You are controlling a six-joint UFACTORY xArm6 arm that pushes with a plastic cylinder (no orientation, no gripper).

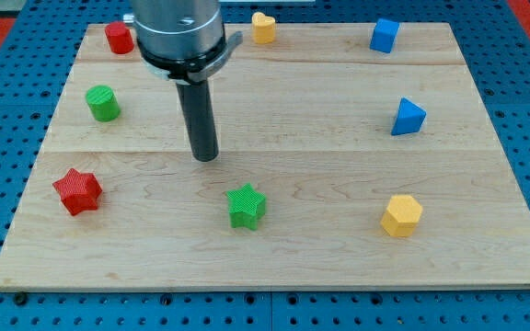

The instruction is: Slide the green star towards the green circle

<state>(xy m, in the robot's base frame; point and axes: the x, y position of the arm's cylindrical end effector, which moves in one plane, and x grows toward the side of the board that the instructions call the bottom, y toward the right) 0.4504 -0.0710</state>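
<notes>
My wrist and whole rod show, above the green star (246,205); arm cropped.

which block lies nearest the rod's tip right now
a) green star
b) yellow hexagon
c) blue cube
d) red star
a: my tip ends just above and to the view's left of the green star, apart from it, while the red star, yellow hexagon and blue cube all lie farther off.

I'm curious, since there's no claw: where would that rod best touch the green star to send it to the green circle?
No gripping: my tip pushes. Best on the green star's lower-right side, since the green circle lies up-left. The tip now stands up-left of the star, so circle round first.
</notes>
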